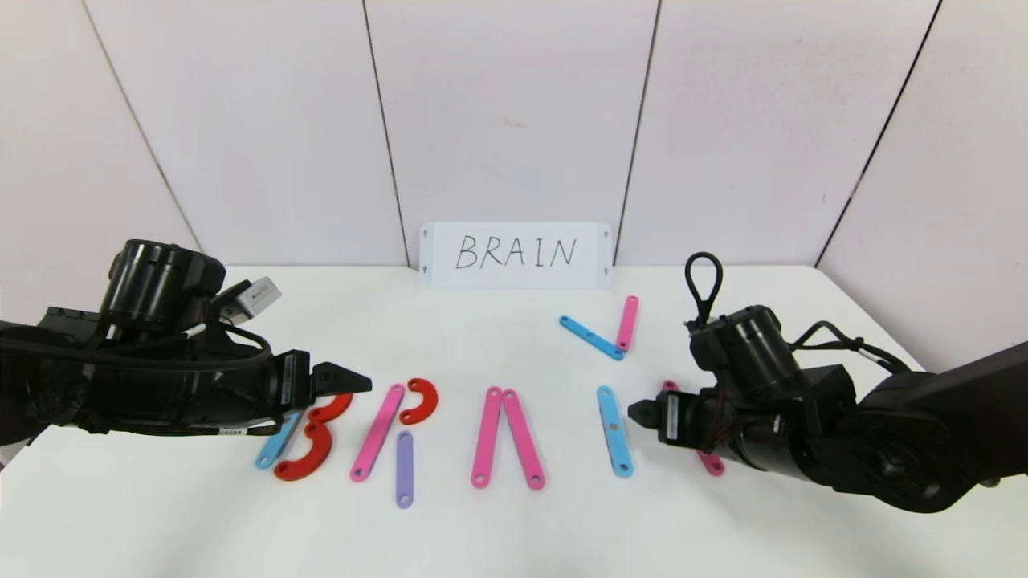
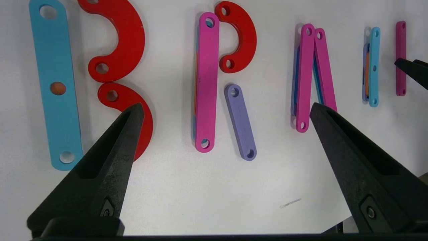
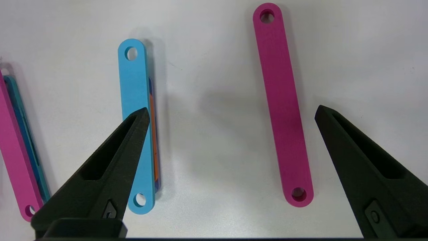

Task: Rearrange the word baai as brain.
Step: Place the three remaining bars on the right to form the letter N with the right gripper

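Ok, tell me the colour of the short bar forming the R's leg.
Purple; the short bar shows best in the left wrist view.

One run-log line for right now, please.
left claw open over B | right claw open by blue bar | N unbuilt

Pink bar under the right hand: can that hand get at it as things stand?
Probably yes. The right hand hovers open above the pink bar, which lies flat on the white table between its fingers. The blue bar beside it lies apart, and nothing covers the pink one.
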{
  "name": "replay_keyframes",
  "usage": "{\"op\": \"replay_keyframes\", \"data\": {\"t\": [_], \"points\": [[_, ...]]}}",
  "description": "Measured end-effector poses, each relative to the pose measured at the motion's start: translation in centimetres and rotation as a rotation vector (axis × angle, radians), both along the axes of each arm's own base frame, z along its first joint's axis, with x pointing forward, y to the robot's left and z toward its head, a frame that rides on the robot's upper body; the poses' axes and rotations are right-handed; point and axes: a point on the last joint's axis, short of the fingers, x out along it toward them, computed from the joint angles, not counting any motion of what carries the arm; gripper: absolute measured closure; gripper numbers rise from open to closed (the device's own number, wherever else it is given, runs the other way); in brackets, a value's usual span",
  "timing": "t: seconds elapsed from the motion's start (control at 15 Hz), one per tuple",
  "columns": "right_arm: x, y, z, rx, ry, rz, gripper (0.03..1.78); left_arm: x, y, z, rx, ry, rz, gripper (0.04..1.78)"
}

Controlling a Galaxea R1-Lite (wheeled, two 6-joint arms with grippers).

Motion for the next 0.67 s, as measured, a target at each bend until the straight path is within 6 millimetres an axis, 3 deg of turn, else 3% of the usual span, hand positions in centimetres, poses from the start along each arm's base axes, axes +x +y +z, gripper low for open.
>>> {"op": "replay_keyframes", "data": {"t": [0.67], "points": [[0.12,0.19,-0.17,0.067,0.033,0.015,0.07,-0.01,0.00,0.02,0.000,-0.001,0.001,0.08]]}}
